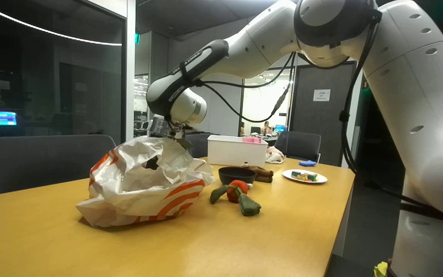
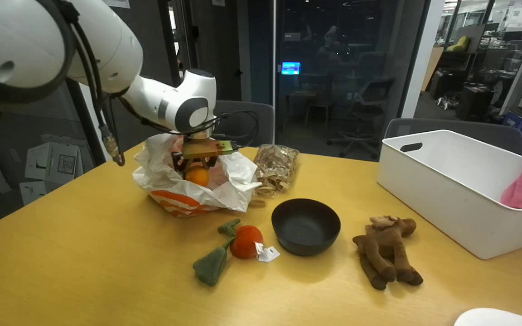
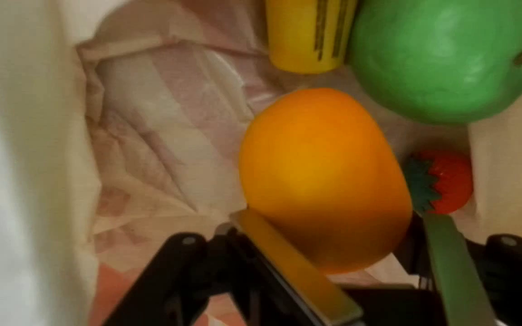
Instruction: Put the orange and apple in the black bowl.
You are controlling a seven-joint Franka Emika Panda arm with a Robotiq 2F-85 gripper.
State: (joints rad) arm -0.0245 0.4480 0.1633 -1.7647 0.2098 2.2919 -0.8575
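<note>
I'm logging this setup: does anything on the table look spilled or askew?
Yes, mildly. In an exterior view, a tan piece lies just outside the clear packet, odd because similar pieces show inside; it may have fallen out. The brown toy lies on its side, legs sticking out.

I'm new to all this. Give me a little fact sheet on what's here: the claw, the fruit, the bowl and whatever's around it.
Gripper: inside the plastic bag, on either side of the orange; firm hold uncertain
Also in the bag: likely the apple (green), yellow tub, strawberry
Bowl: black, upright, nothing visible inside
Nearby: red toy, brown stuffed animal, white bin
Left to do: orange and apple into the bowl
</note>
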